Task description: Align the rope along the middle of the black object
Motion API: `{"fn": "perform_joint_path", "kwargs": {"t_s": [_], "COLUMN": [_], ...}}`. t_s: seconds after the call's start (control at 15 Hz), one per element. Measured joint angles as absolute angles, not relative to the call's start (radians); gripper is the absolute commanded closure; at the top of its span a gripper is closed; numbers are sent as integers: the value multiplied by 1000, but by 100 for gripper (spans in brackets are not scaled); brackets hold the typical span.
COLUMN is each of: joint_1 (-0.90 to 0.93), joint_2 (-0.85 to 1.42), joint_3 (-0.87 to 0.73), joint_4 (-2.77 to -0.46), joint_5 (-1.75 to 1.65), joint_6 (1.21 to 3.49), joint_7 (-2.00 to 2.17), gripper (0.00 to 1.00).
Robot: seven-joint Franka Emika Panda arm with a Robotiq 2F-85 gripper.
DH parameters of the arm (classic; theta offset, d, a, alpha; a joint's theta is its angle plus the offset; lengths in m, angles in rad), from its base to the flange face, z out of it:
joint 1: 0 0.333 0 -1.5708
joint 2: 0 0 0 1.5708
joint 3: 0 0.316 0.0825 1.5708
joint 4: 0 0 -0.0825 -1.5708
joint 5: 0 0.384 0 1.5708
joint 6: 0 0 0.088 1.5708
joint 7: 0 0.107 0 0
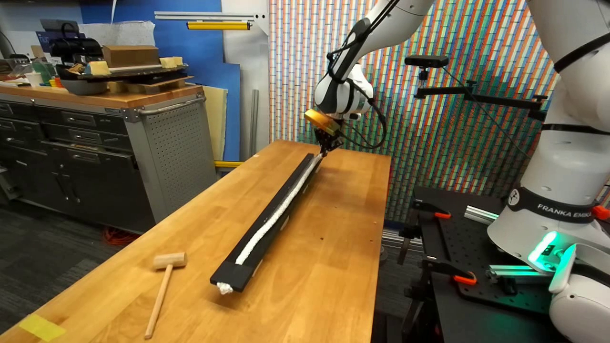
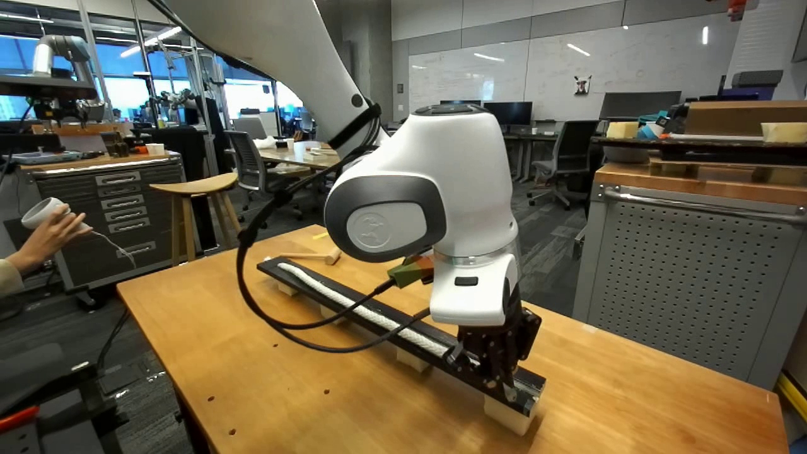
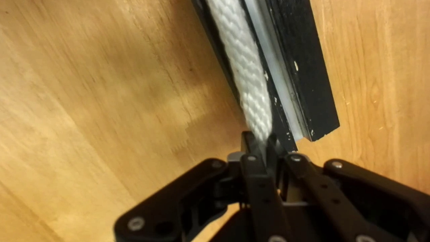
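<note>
Clamps rope (image 3: 242, 60) in gripper (image 3: 261, 140) near one end of bar (image 3: 304, 67), to one side of groove (image 3: 276, 67), with mallet (image 1: 170, 260) on table (image 1: 329, 267) near the opposite end.

In the wrist view there appeared one white rope (image 3: 247, 67), one black bar (image 3: 309, 77) and one gripper (image 3: 261, 143) with two fingers (image 3: 252, 164). In an exterior view, four pale blocks (image 2: 507, 415), one stool (image 2: 194, 184) and one human hand (image 2: 52, 236) were visible. In an exterior view, one mallet (image 1: 164, 281), two orange-tipped clamps (image 1: 442, 215) and one strip of yellow tape (image 1: 43, 327) were counted.
</note>
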State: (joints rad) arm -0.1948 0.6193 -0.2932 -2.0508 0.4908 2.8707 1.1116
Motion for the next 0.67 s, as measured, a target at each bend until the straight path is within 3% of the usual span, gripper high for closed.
{"fn": "perform_joint_path", "kwargs": {"t_s": [0.67], "joint_1": [-151], "joint_2": [665], "joint_3": [-319], "joint_4": [-2033], "joint_5": [440], "joint_6": [2965], "joint_7": [1125], "gripper": [97]}}
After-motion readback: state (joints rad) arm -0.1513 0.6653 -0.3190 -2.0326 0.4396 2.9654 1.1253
